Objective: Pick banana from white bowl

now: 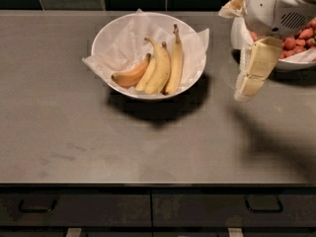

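Note:
The white bowl (106,33), lined with crinkled white paper, stands at the back centre of the grey counter. Several bananas lie in it. The banana (159,69) is the plump, deep-yellow curved one in the middle. An orange-brown banana (129,76) lies to its left and a straighter yellow one (174,63) to its right. My gripper (243,94) hangs down from the white arm (276,9) above the counter. It is to the right of the bowl, apart from it, and holds nothing.
A second white bowl with red strawberries (298,41) stands at the back right, partly hidden behind my arm. Dark tiles run along the back. The counter's front edge (158,184) has drawers below it.

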### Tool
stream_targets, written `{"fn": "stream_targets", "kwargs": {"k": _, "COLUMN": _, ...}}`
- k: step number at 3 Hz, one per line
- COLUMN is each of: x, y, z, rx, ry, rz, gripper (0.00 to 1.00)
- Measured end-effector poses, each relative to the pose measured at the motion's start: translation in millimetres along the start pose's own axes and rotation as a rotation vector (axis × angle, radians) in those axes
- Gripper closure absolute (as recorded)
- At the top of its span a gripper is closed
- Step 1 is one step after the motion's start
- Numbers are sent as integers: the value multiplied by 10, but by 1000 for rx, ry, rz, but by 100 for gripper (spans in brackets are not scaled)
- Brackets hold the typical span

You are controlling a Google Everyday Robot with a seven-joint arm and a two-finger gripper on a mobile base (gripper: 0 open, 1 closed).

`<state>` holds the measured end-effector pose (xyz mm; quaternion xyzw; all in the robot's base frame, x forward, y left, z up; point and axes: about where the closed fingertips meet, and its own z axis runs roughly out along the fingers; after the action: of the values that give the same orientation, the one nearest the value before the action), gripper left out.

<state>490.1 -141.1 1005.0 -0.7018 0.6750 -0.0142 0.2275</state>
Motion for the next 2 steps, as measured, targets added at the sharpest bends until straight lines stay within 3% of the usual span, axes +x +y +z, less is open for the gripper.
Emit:
{"fn": "stream_targets", "kwargs": {"k": 1, "x": -3, "y": -2, "z": -1, "rx": 1, "ry": -1, "rz": 0, "gripper": 0}}
{"fn": "stream_targets", "kwargs": {"k": 2, "x": -85, "y": -180, "z": 150, "rx": -7, "ry": -55, "rz": -64, "gripper": 0}}
